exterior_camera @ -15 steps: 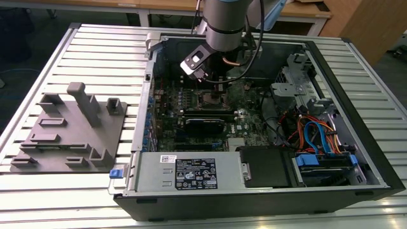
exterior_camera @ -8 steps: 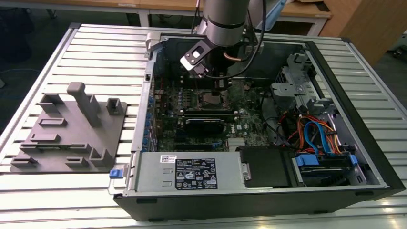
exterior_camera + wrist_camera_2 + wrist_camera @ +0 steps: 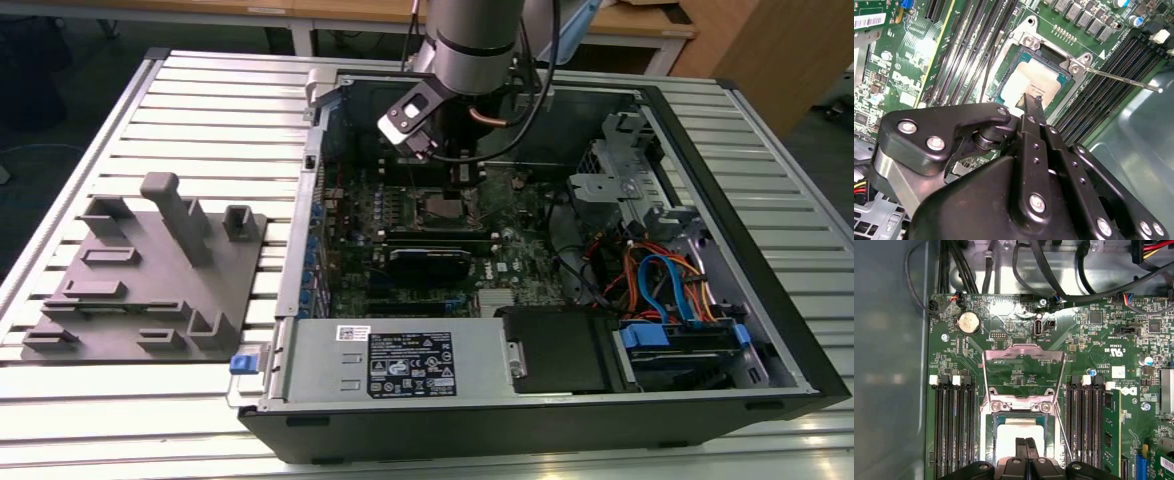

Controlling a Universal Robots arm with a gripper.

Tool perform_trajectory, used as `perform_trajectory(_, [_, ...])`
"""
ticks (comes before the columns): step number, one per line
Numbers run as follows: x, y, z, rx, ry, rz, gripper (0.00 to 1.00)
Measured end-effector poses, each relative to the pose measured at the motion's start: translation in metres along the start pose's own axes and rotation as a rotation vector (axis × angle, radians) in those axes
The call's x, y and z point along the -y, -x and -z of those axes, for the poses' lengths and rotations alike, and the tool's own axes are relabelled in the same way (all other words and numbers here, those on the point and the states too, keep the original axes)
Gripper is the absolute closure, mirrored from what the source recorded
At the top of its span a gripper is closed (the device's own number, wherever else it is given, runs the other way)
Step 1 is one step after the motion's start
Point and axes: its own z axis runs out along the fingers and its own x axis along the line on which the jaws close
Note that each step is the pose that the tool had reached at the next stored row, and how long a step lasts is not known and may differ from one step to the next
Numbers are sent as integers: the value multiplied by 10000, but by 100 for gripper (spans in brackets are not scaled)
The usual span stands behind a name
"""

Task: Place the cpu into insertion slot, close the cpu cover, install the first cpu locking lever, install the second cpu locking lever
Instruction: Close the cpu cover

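**CPU seated, cover up, gripper clenched over it**

Ext. view: arm (image 3: pixel 474 40) comes down into the open PC case (image 3: pixel 747 250), which lies flat on a slatted table (image 3: pixel 120 420); arm's wrist sits over the motherboard (image 3: pixel 400 230), above the socket area; grey fixture tray (image 3: pixel 147 270) on the table at the exterior view's left, beside the case and apart from it; power supply (image 3: pixel 387 365) along the case's near side.

Gripper (image 3: pixel 1025 442): clenched; both black fingertips pressed together side by side in the first wrist view; in the second wrist view they read as one narrow tip (image 3: pixel 1032 100); tip hangs directly over the cpu; can't tell if it touches.

Cpu (image 3: pixel 1019 432): lying flat inside the insertion slot (image 3: pixel 990 426), pale metal top facing up; also seen in the second wrist view (image 3: pixel 1034 80), square w/ the slot's frame.

Cpu cover (image 3: pixel 1023 354): open; swung back on its hinge at the slot's edge; board shows through its window; not over the cpu.

Locking lever (image 3: pixel 1063 432): thin metal rod, unlatched; runs alongside the slot; in the second wrist view it sticks out away from the slot over the memory slots (image 3: pixel 1124 80).

Surroundings: black memory slots (image 3: pixel 954 425) flank the insertion slot on both sides; coin cell (image 3: pixel 968 321) on the board beyond the raised cover.
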Motion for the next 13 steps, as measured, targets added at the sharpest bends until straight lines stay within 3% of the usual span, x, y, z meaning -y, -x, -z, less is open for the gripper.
perform_trajectory(9, [-2,0,-1,-2,-1,3,90])
perform_trajectory(13, [-2,-1,-1,-7,-2,269,90])
